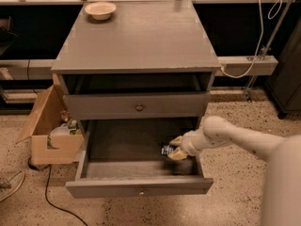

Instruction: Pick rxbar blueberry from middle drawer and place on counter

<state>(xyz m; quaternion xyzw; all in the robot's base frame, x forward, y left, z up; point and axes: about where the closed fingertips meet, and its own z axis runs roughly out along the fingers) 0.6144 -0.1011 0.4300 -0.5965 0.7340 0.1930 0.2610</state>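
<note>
The middle drawer [138,186] stands pulled open at the bottom of the grey cabinet. The rxbar blueberry [166,149], a small dark wrapper with white print, is at the drawer's right side clear of the floor. My gripper [175,148] reaches in from the right over the drawer's right wall and is shut on the bar's right end. The pale arm [225,135] runs off to the lower right. The counter [136,36] is the flat grey top of the cabinet, above the drawers.
A pale bowl [100,9] sits on the counter's far left corner. The shut drawer with a brassy knob [139,108] overhangs the open one. An open cardboard box [51,126] with clutter stands left of the cabinet. A cable [47,192] lies on the floor.
</note>
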